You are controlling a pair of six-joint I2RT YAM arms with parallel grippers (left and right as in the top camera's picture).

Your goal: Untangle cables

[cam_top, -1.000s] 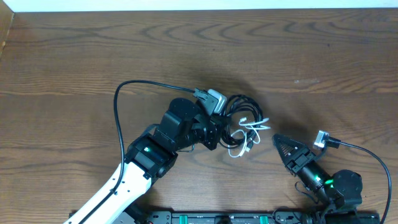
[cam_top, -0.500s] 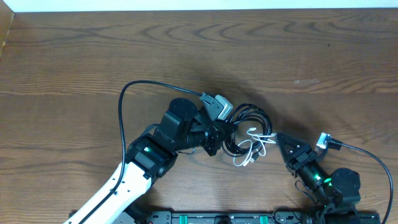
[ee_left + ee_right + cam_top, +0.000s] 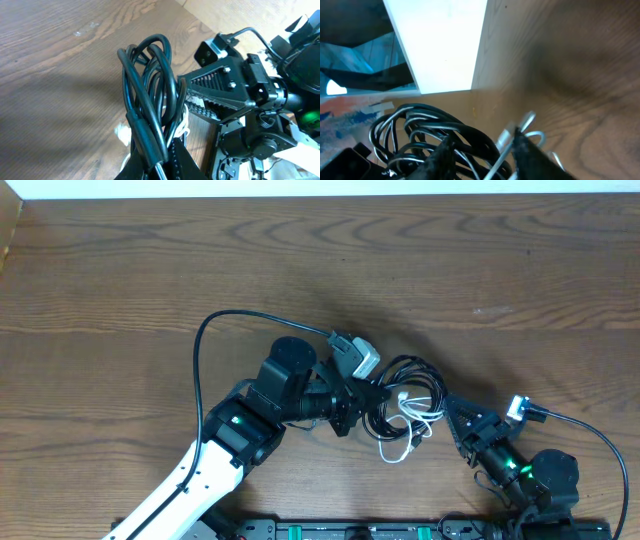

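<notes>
I start at my left gripper (image 3: 161, 159). Its two dark fingers are pinched on a strand of the black cable (image 3: 148, 95), which runs down between them at the bottom edge of the left wrist view. From that grip the black cable fans out ahead of the fingers in several stacked loops, lifted and tilted over the table (image 3: 500, 270). Its far loops hang above the wood, just beyond the fingertips.

Under the loops, on the side nearer the robot's base, I see the white cable (image 3: 408, 427). It is a thin tangle threaded through the black coil, and one small loop of it hangs in the air toward the base. I cannot tell from any view exactly where the two cables cross.

Straight ahead of the left gripper, with the coil between them, is my right gripper (image 3: 452, 420). Its fingers are spread. In the right wrist view they stand apart at the bottom of the frame, with shiny black strands and a pale one filling the gap between them. The tips are right at the edge of the bundle, but I cannot tell whether either pad is touching a strand.

Further out, the grey camera block (image 3: 357, 355) sits on the left wrist, just behind the coil. Its own thin black lead (image 3: 205, 340) arcs away over the wood, well apart from the tangle.
</notes>
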